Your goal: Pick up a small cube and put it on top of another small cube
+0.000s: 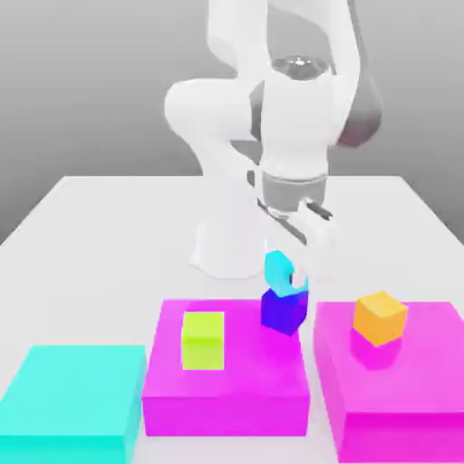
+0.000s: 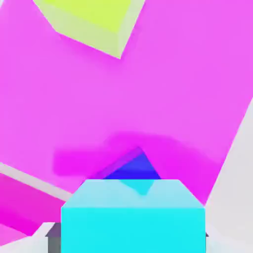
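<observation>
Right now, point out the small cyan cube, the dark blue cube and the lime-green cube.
small cyan cube (image 1: 278, 269): exterior view, its upper face.
dark blue cube (image 1: 283, 311): exterior view, its front face.
lime-green cube (image 1: 203, 340): exterior view, its front face.

sim tabletop, prob lab, white table (image 1: 91, 204), grey bg

A white table (image 1: 109, 208) carries three flat blocks along its near edge. A cyan block (image 1: 72, 399) lies at the exterior view's left, a magenta block (image 1: 227, 385) sits in the middle with a lime cube (image 1: 203, 341) on it, and another magenta block (image 1: 399, 390) at the right bears an orange cube (image 1: 380, 317).
</observation>
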### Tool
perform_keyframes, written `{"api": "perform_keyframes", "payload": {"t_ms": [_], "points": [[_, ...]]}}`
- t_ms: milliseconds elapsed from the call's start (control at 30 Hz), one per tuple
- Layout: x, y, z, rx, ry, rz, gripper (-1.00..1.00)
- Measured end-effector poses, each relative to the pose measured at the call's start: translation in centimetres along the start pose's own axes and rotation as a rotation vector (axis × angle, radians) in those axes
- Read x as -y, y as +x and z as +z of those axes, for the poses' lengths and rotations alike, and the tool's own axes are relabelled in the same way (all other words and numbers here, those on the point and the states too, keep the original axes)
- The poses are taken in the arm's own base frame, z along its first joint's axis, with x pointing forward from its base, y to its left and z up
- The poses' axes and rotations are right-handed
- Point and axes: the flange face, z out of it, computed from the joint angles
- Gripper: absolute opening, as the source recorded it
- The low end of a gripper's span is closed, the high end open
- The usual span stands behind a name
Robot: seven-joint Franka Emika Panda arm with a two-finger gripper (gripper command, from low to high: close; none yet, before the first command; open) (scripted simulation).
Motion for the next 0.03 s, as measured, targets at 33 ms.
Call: {"api": "perform_keyframes", "payload": {"t_ms": [33], "points": [[0.00,0.00,0.00,0.000,0.000,0.000,1.00]]}}
